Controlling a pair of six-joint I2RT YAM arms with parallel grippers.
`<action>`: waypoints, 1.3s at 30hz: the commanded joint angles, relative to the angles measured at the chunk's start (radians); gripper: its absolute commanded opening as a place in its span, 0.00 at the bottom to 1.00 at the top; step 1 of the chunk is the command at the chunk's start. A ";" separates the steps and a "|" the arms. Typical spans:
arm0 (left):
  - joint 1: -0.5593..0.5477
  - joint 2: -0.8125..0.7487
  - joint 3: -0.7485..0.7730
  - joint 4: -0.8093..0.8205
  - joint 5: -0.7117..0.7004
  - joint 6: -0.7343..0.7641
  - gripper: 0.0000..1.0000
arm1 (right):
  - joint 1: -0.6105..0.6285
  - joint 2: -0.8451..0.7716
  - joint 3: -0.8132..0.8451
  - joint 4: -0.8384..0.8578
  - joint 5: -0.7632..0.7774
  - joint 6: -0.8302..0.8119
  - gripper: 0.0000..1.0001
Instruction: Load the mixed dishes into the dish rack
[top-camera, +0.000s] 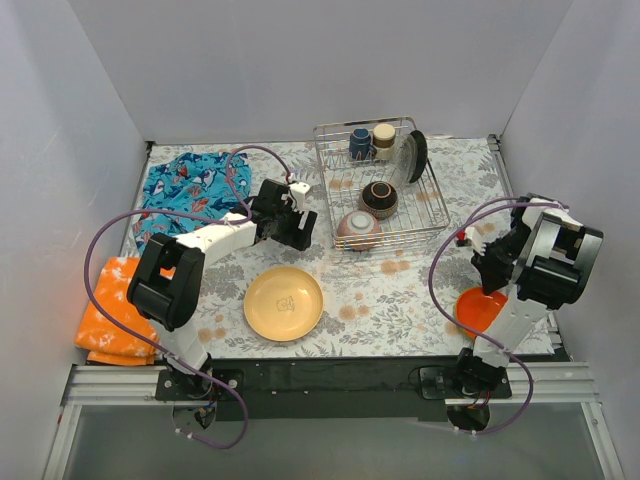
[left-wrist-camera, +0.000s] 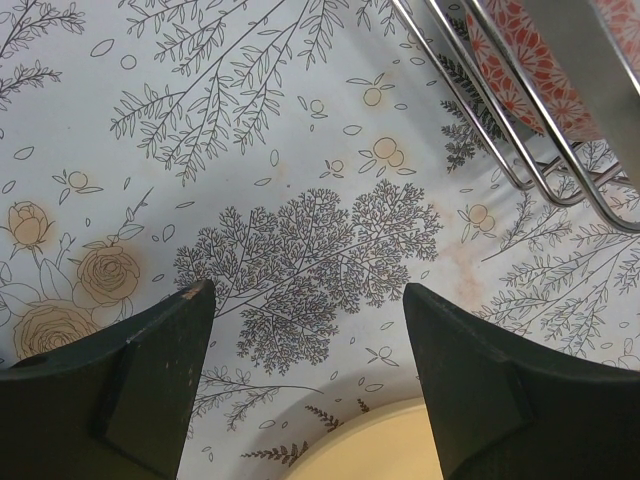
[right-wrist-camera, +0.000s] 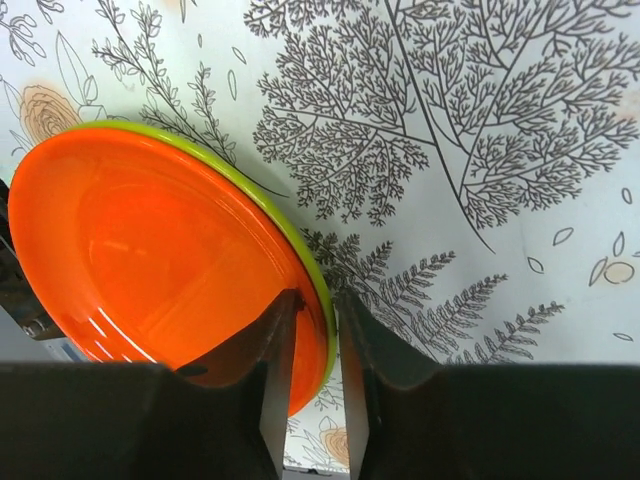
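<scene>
The silver wire dish rack (top-camera: 433, 205) stands at the back middle and holds a dark blue mug (top-camera: 360, 143), a beige cup (top-camera: 384, 135), a black plate (top-camera: 417, 155) on edge, a dark brown bowl (top-camera: 380, 198) and a pink patterned bowl (top-camera: 359, 229). A tan-yellow plate (top-camera: 283, 303) lies flat on the table in front. My left gripper (top-camera: 297, 215) is open and empty beside the rack's left front corner; in its wrist view the gripper (left-wrist-camera: 308, 290) hovers past the plate's rim (left-wrist-camera: 400, 450). My right gripper (right-wrist-camera: 318, 310) is closing on the rim of the orange plate (right-wrist-camera: 150, 250), which is tilted at the front right (top-camera: 480, 308).
A blue patterned cloth (top-camera: 190, 185) lies at the back left and an orange cloth (top-camera: 115, 320) at the front left edge. White walls close in the table on three sides. The rack's wires (left-wrist-camera: 560, 150) run across the top right of the left wrist view.
</scene>
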 joint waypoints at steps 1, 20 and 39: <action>-0.003 -0.031 0.013 0.011 0.005 0.001 0.76 | 0.011 -0.004 -0.028 -0.012 -0.045 0.015 0.28; -0.005 -0.109 -0.016 -0.013 0.001 -0.004 0.75 | 0.531 -0.167 -0.013 0.178 -0.285 0.207 0.01; -0.081 -0.318 -0.242 0.048 0.485 0.188 0.00 | 0.818 -0.088 0.136 0.331 -0.321 0.574 0.46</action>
